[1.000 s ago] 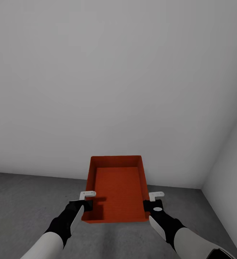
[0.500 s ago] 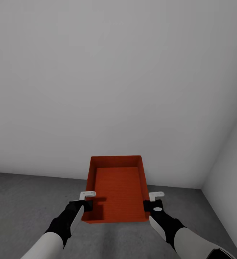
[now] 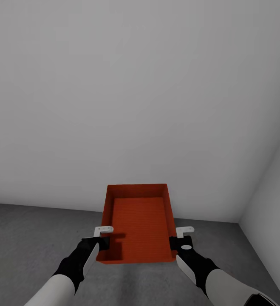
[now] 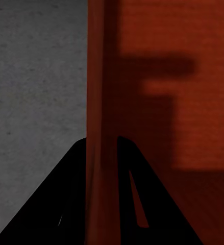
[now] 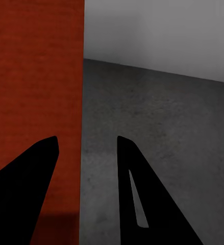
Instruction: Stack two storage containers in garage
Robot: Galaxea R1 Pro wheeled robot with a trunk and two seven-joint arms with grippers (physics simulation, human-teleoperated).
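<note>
One red-orange storage container sits level between my two hands, open side up and empty, its far rim showing against the white wall. I cannot tell whether it touches the grey concrete floor. My left gripper is at its left wall near the front corner. In the left wrist view that gripper is shut on the container's wall. My right gripper is at the right wall. In the right wrist view it stands open astride the container's edge, with floor showing between wall and finger.
A plain white wall stands straight ahead, close behind the container. A second white wall meets it in a corner at the right. Speckled grey concrete stretches to the left and in front of me.
</note>
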